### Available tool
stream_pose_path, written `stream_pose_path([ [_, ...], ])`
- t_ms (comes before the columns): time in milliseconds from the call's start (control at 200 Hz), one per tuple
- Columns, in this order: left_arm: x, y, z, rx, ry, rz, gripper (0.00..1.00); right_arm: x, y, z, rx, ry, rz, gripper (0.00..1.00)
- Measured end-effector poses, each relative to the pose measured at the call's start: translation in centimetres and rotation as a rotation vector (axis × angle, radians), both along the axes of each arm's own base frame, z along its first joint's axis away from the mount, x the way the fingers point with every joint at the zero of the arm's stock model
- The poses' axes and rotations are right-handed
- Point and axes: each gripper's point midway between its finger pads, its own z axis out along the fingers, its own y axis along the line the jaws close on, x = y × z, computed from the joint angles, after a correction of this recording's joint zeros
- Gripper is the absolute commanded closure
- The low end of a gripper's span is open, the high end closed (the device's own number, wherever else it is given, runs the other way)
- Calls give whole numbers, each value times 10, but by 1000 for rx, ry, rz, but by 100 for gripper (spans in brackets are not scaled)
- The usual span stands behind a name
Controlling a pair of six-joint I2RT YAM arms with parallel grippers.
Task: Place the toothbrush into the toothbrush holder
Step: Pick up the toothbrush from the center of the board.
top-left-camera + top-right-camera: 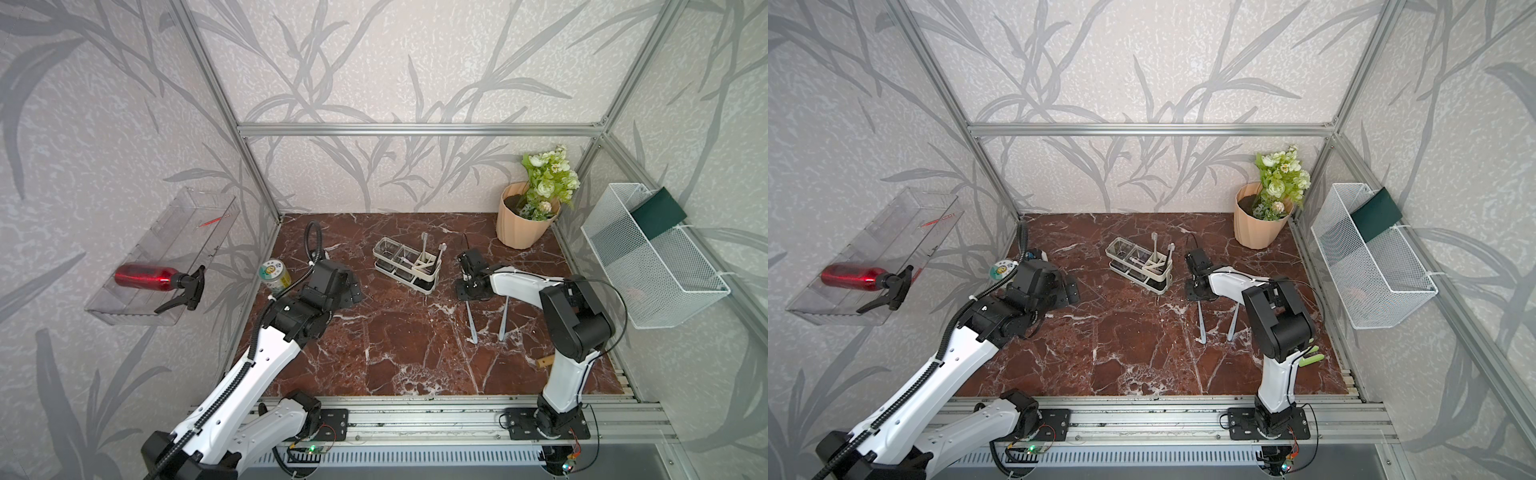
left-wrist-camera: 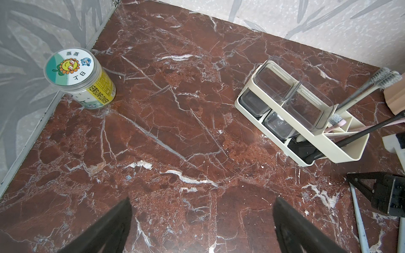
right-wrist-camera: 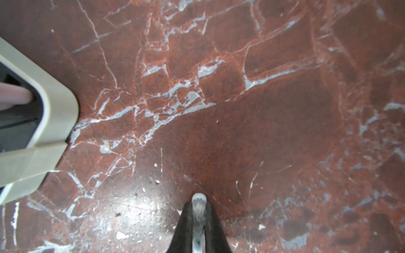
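Right gripper (image 3: 199, 215) clamped on the toothbrush (image 3: 199, 198) at its head, handle pointing back toward me. Toothbrush holder (image 1: 430, 286) sits near, leftward. My left gripper (image 2: 202, 200) stands wide.

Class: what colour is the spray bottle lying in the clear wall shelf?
The spray bottle is red, best in a top view.

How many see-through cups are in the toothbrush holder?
2. The end cup sits at one end of the toothbrush holder; the middle cup is beside it, next to the slotted section. None seems hidden.
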Motion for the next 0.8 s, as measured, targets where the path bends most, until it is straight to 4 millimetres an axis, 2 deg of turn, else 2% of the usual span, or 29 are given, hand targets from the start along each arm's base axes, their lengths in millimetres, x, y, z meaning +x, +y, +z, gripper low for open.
stream_pose_path([
  [225, 0, -1, 0, -2, 2, -2, 1, -5, -1, 4, 20, 17, -14, 100],
  [655, 0, -2, -1, -8, 8, -9, 1, -6, 4, 28, 85, -19, -23, 100],
  [800, 0, -6, -4, -19, 21, -26, 1, -5, 9, 43, 125, -43, -22, 100],
])
